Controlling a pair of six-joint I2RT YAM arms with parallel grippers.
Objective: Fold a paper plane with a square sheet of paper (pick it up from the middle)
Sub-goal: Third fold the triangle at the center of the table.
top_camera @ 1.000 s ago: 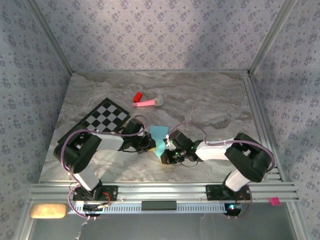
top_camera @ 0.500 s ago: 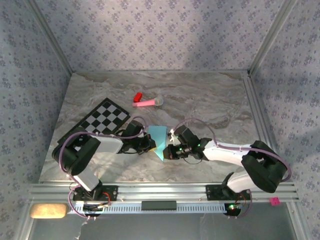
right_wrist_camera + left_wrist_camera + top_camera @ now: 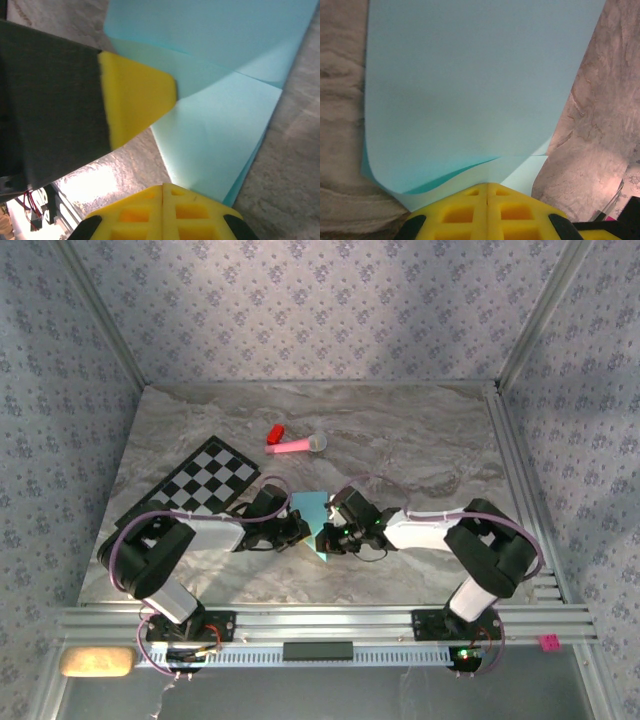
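The square sheet of paper (image 3: 312,504) was found lying on the marble table (image 3: 430,455) between the two arms, in its near half and close to the checkered mat (image 3: 205,478). One flap was already turned over, so that a doubled layer and a soft, unsharpened bend were shown in the left wrist view. The left gripper (image 3: 487,192) was seen with its fingers brought together at the near edge of the sheet, and the right gripper (image 3: 163,197) likewise with its fingers together at a folded corner. Whether a layer of paper was nipped between either pair could not be told. The step in hand was judged to be the setting of a fold. For this to be done well, the sheet should be pinned flat by one closed tip while the other is drawn along the bend from its middle outward, so that the crease is sharpened without the thin paper being dragged or buckled. Pressure should be applied lightly and downward, the edges should be aligned before the crease is committed, and the two tips, seen close together, should be steered apart from each other.
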